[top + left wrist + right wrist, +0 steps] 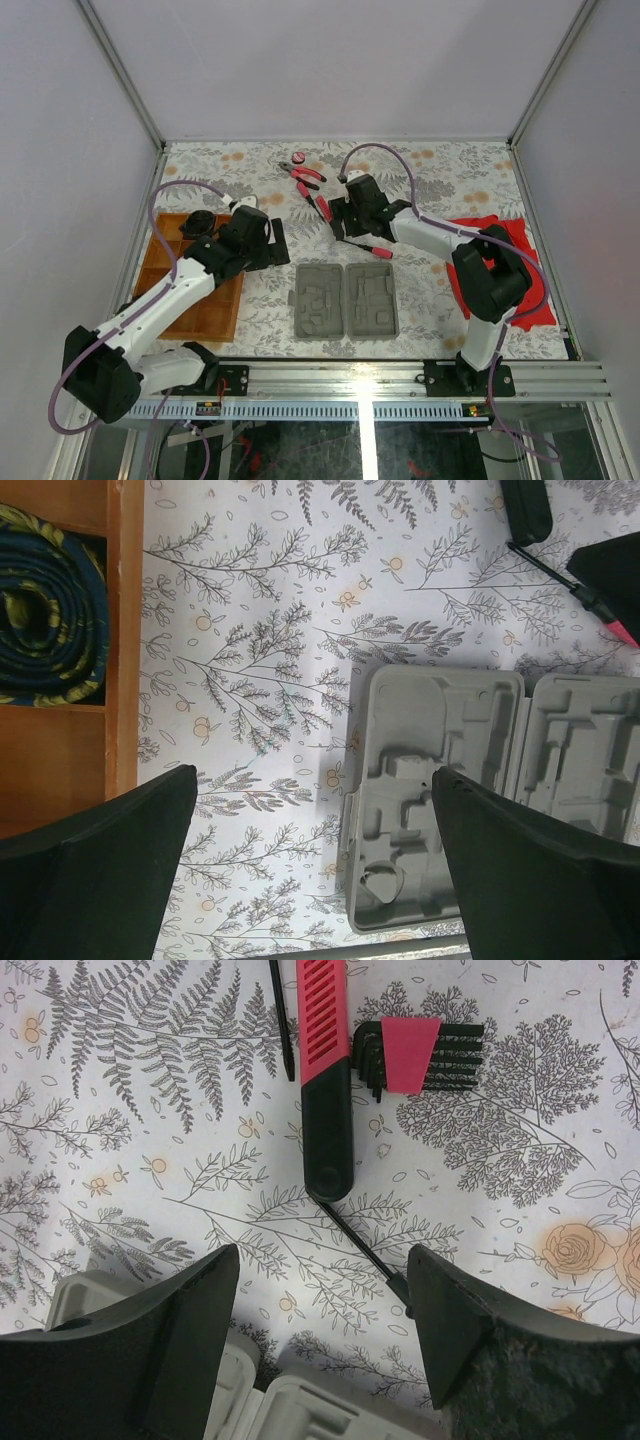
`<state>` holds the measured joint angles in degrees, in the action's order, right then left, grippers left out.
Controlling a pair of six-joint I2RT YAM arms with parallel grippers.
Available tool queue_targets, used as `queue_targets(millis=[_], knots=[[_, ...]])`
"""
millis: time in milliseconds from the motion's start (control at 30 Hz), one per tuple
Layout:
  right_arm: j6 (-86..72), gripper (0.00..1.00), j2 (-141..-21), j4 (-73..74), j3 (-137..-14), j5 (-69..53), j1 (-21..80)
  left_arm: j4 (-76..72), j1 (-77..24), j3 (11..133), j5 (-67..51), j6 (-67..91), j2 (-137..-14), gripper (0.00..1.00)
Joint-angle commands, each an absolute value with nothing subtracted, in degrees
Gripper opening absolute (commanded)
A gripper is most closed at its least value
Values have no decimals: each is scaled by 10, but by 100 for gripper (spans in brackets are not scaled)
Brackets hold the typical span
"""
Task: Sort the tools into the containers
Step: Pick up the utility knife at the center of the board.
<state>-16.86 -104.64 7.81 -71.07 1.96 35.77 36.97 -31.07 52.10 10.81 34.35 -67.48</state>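
Red-handled tool (325, 1070): lies just ahead of our right pincer (322, 1270), long axis pointing straight away; pincer spread, empty; we rate this side nearer.

You are looking down at a counter (450, 165) that is wearing a white covering printed with grey ferns and small orange flowers. A red cloth (527, 240) is lying rumpled on its right side, reaching close to the right edge. Far to the left, a rolled strip of dark blue fabric (45, 600) with a yellow pattern is showing its coils to the left wrist camera. Plain white walls (330, 60) are closing in the counter on three sides, and a ribbed aluminium rail (330, 378) is running along its near edge.
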Motion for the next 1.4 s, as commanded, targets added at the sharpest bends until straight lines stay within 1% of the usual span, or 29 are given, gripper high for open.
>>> queue_targets(millis=[0,233,467,833,1167,1367], knots=[[-150,75,-1058,71,-746,19,349,349,-308,518,122,301,-639,100],[-134,74,-1096,85,-785,8,345,357,-299,515,103,287,-640,100],[-119,71,-1144,91,-825,-10,344,345,-245,511,60,279,-640,100],[-89,67,-1228,140,-914,19,344,333,-225,506,32,269,-643,100],[-94,56,-1267,162,-936,-7,344,332,-218,502,31,272,-644,100],[-96,43,-1271,179,-943,0,344,334,-217,502,31,272,-643,100]])
